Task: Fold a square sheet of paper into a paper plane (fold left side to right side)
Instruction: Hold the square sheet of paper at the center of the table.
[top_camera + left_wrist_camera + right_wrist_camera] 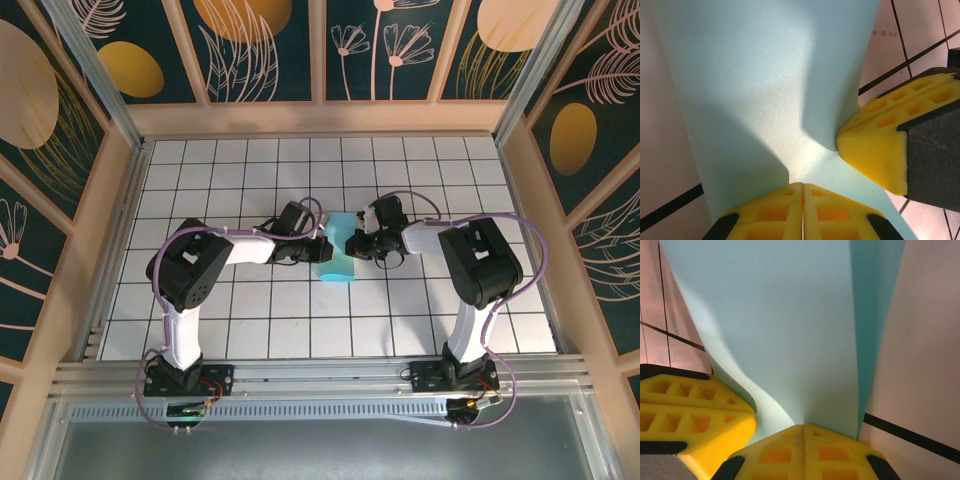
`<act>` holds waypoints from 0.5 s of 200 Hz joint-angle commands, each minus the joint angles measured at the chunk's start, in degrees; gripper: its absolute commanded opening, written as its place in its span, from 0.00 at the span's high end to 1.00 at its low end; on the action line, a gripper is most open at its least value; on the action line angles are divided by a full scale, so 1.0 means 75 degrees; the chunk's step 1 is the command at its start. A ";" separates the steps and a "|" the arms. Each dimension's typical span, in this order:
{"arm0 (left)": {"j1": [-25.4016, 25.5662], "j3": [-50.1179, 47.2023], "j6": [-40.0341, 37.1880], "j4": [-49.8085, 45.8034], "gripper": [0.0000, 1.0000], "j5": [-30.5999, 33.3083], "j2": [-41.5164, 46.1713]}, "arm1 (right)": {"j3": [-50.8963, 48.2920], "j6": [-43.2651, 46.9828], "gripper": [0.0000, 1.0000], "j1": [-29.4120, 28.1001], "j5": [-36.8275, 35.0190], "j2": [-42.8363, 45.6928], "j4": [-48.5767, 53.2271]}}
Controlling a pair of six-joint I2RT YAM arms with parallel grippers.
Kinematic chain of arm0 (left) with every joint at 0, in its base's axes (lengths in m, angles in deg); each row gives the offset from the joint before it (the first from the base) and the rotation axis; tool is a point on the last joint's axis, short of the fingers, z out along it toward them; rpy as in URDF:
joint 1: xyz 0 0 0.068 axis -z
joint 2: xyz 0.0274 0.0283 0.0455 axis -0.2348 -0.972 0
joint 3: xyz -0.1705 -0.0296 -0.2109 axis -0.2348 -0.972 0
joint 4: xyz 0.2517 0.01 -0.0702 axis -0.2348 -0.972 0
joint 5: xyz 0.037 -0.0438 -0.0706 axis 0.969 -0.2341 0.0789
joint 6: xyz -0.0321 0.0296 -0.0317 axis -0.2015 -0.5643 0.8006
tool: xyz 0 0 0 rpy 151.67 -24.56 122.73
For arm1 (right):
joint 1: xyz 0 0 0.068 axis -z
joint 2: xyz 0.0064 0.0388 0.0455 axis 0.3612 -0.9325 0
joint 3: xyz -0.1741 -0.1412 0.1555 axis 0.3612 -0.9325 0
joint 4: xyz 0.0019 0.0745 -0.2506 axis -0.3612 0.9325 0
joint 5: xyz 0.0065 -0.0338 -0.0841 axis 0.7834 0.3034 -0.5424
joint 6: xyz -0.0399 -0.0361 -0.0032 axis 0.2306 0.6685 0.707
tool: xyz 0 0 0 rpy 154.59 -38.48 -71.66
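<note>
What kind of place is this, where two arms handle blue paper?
Probably a lab test cell for robots, not a home: a white grid-tiled table, wood-framed walls with printed leaf panels closing it in, and a left arm and right arm bolted to an aluminium rail.

The top external camera hangs high above and behind the arm bases (pixel 190 380), which sit at 6 o'clock in its frame, and looks down on the whole grid table (pixel 200 320). Each wrist camera sits very close behind its own fingertips, at 6 o'clock in its frame, facing along them onto the square sheet of paper (pixel 755 90). Both share that sheet. The left wrist view catches the right gripper's finger (pixel 880 145) at 4 o'clock, and the right wrist view catches the left gripper's finger (pixel 700 410) at 8 o'clock.
</note>
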 commanded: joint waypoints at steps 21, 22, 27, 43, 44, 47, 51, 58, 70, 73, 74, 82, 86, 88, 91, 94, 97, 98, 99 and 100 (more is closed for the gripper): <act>0.0013 -0.0027 -0.0093 -0.0172 0.92 0.0125 -0.0229 | -0.0097 0.0187 1.00 -0.0060 -0.0893 -0.0483 0.0842; 0.0020 -0.0029 -0.0088 -0.0172 0.92 0.0126 -0.0236 | -0.0094 0.0187 1.00 -0.0060 -0.0887 -0.0477 0.0844; 0.0024 -0.0021 -0.0086 -0.0182 0.92 0.0144 -0.0250 | -0.0082 0.0187 1.00 -0.0066 -0.0873 -0.0481 0.0845; 0.0022 0.0002 -0.0101 -0.0268 0.92 0.0215 -0.0288 | -0.0065 0.0187 1.00 -0.0072 -0.0850 -0.0472 0.0830; 0.0030 0.0003 -0.0104 -0.0272 0.92 0.0218 -0.0289 | -0.0065 0.0187 1.00 -0.0072 -0.0838 -0.0466 0.0832; 0.0031 0.0005 -0.0106 -0.0286 0.92 0.0231 -0.0292 | -0.0057 0.0187 1.00 -0.0072 -0.0831 -0.0461 0.0831; 0.0030 0.0005 -0.0117 -0.0305 0.92 0.0241 -0.0307 | -0.0056 0.0184 1.00 -0.0067 -0.0815 -0.0453 0.0822; 0.0028 0.0005 -0.0118 -0.0328 0.92 0.0244 -0.0321 | -0.0045 0.0167 1.00 -0.0073 -0.0791 -0.0424 0.0805; 0.0045 -0.0007 -0.0128 -0.0346 0.92 0.0254 -0.0336 | -0.0026 0.0141 1.00 -0.0062 -0.0699 -0.0345 0.0738; 0.0049 -0.0014 -0.0129 -0.0347 0.92 0.0256 -0.0339 | -0.0024 0.0133 1.00 -0.0066 -0.0670 -0.0319 0.0708; 0.0050 -0.0016 -0.0129 -0.0347 0.92 0.0256 -0.0338 | -0.0023 0.0125 1.00 -0.0063 -0.0659 -0.0314 0.0700; 0.0057 -0.0019 -0.0129 -0.0347 0.92 0.0268 -0.0348 | -0.0005 0.0097 1.00 -0.0069 -0.0587 -0.0245 0.0647; 0.0052 -0.0019 -0.0132 -0.0347 0.92 0.0268 -0.0348 | 0.0017 0.0091 1.00 -0.0062 -0.0548 -0.0209 0.0619; 0.0051 -0.0027 -0.0131 -0.0347 0.92 0.0268 -0.0345 | 0.0024 0.0075 1.00 -0.0061 -0.0514 -0.0183 0.0601; 0.0066 -0.0027 -0.0124 -0.0347 0.92 0.0276 -0.0340 | 0.0042 0.0072 1.00 -0.0066 -0.0472 -0.0159 0.0583; 0.0072 -0.0025 -0.0119 -0.0361 0.92 0.0279 -0.0357 | 0.0044 0.0062 1.00 -0.0065 -0.0436 -0.0128 0.0548; 0.0074 -0.0018 -0.0118 -0.0359 0.92 0.0279 -0.0353 | 0.0062 0.0044 1.00 -0.0069 -0.0397 -0.0095 0.0512; 0.0068 -0.0018 -0.0118 -0.0359 0.92 0.0279 -0.0357 | 0.0067 0.0039 1.00 -0.0065 -0.0381 -0.0084 0.0503; 0.0066 -0.0018 -0.0118 -0.0358 0.92 0.0279 -0.0352 | 0.0076 0.0037 1.00 -0.0062 -0.0368 -0.0073 0.0498; 0.0070 -0.0013 -0.0118 -0.0358 0.92 0.0279 -0.0356 | 0.0074 0.0036 1.00 -0.0067 -0.0355 -0.0061 0.0484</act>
